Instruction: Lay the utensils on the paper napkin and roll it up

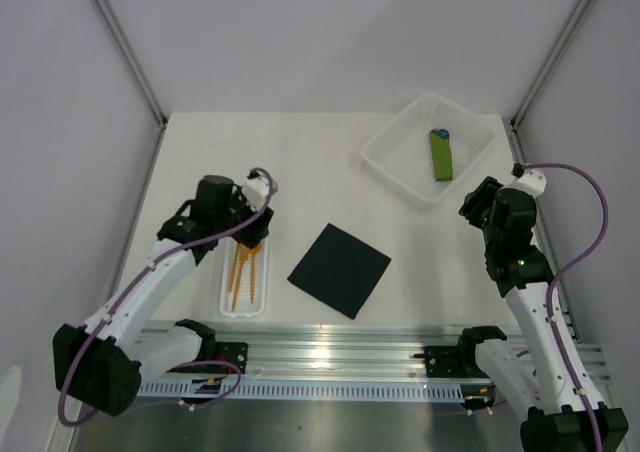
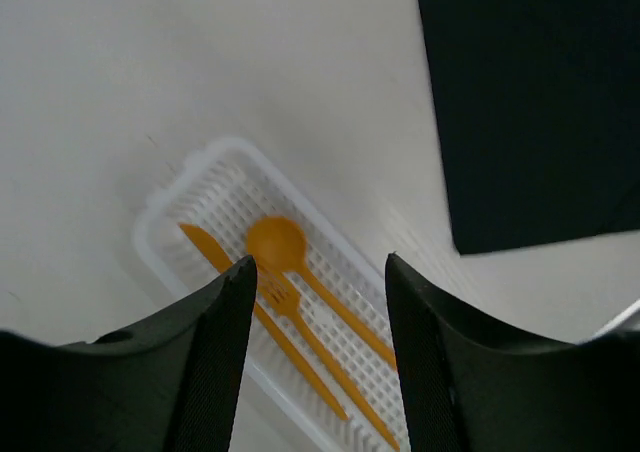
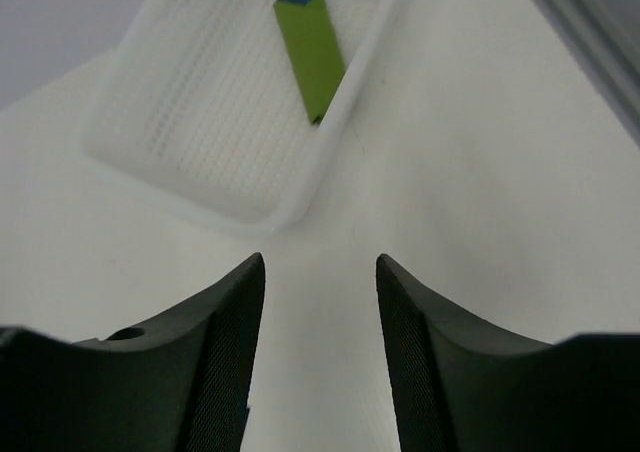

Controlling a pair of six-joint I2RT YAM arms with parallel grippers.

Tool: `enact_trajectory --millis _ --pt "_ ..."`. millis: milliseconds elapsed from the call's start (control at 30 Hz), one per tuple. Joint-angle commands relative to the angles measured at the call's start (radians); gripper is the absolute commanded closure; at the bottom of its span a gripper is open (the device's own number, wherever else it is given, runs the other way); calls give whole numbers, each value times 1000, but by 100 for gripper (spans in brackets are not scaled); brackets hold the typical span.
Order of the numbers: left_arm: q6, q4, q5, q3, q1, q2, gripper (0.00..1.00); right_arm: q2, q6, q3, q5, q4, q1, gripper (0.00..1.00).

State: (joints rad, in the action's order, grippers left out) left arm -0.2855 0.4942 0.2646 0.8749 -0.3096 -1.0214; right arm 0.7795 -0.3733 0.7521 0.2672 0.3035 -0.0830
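White table top (image 1: 330,162) fills the middle, with grey walls on three sides. On the left side sits a long thin white tray (image 1: 243,315). The utensils (image 1: 244,272) lie inside it, side by side. They are orange and thin. One is a spoon (image 2: 275,240) with a round bowl.

The paper napkin (image 1: 339,270) lies flat on the table, just right of the tray. It is black and square, and it is turned so one corner points to the near edge. Nothing lies on it.

The left gripper (image 2: 318,264) hangs over the far end of the tray, above the spoon. Its two fingers are spread apart and hold nothing.

At the far right is a square white basket (image 1: 390,177). A green roll (image 1: 441,156) with a blue tip (image 1: 440,132) lies in it.

The right gripper (image 3: 320,260) hangs over bare table on the right, just on the near side of the basket. Its fingers are spread apart too, with nothing between them.
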Motion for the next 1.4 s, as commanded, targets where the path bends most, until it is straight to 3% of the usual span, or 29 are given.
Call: enact_trajectory --millis 0,133,400,467,633,933,1233,1367 --pt "-66 234 -220 -31 -94 -55 42 7 -16 53 -49 174 -88 49" --pt "-47 259 -246 -21 -92 -134 61 -6 -24 50 0 166 -199 52" --pt "-47 265 -257 3 -89 -301 62 -20 -62 41 72 201 -379 64" --pt "-52 256 -252 -11 -82 -322 66 -37 -68 41 86 215 -408 64" --pt "-64 225 -206 -39 7 -368 71 -42 -101 64 125 221 -437 68" --pt "-92 210 -136 -71 10 -451 67 23 -160 76 190 220 -478 68" --pt "-98 167 -159 -60 47 -509 66 95 -165 138 242 255 -538 68" --pt "-104 152 -160 -63 47 -552 74 125 -153 147 277 253 -573 67"
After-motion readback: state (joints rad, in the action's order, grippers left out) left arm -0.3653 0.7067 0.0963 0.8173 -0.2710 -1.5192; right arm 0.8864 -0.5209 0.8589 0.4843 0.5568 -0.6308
